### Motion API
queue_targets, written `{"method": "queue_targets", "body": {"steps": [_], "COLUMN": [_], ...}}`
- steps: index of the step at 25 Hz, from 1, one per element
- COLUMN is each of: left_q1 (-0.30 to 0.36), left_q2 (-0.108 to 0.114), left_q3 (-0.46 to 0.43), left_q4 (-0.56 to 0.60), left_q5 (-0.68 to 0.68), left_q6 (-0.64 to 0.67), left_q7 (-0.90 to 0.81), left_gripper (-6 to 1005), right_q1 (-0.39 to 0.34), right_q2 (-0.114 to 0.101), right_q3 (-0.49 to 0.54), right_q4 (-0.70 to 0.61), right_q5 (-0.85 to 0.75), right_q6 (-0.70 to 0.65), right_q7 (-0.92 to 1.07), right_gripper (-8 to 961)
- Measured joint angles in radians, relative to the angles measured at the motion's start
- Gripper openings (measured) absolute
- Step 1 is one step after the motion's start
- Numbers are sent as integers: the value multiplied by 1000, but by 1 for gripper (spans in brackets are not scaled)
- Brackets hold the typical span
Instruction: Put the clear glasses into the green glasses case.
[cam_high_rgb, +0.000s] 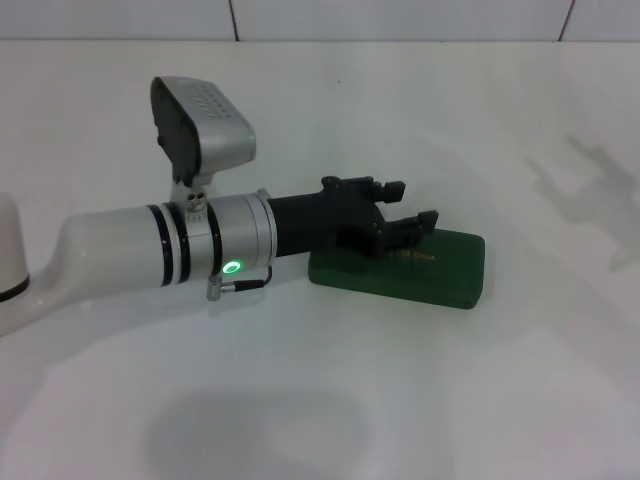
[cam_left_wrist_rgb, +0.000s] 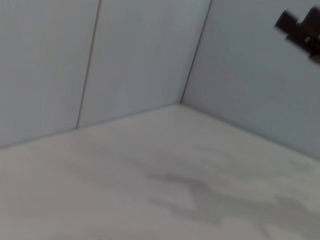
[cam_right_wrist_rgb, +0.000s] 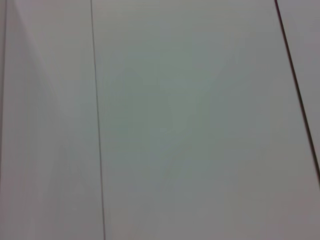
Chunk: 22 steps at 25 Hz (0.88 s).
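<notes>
At the far left of the head view the left arm reaches in across the white table (cam_high_rgb: 420, 400), its silver forearm ending in the black left hand (cam_high_rgb: 408, 208). The two fingers stand apart, released, with nothing between them, poised over the back edge of the green glasses case (cam_high_rgb: 440, 272).

The case lies flat and closed, its gold lettering just visible on the lid by the lower finger. The clear glasses are nowhere to be seen on the table (they may already be inside the shut case, though no picture shows its inside). Judging from that, the task looks close to finished: the lid is down and the hand is free, so little seems left beyond drawing the arm away.

There is plenty of open table on every side of the case, and it sits well away from any table edge; the back wall lies well behind it.

Only the right hand's fingertips appear, at the top right of the left wrist view; its wrist camera faces only a plain wall, and that arm is moving, off to the side.
</notes>
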Motion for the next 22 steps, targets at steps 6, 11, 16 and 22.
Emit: {"method": "queue_targets", "body": {"steps": [6,11,16,22], "left_q1": [29,57,103,191], "left_q2": [9,36,78,75], "left_q3": [-63,-188,-239,-272], "left_q4": [0,1,-8,-6], "left_q5": [-72,-44,-37,-16], "left_q6": [163,347,464,483], "left_q7": [110,132,163,320], "left_gripper": [604,602,601,599], "right_q1": [12,75,130,144], "right_q2": [-11,-66,-87,-52], "right_q3": [-6,-17,-17,-17], "right_q4": [-56,-139,-130,-148], "right_q5": [-170,-469,-602,-670], "right_q6": [-40,-110,-177,-150], "right_q7": [44,246,291,246], "right_gripper": [667,667,667,668]}}
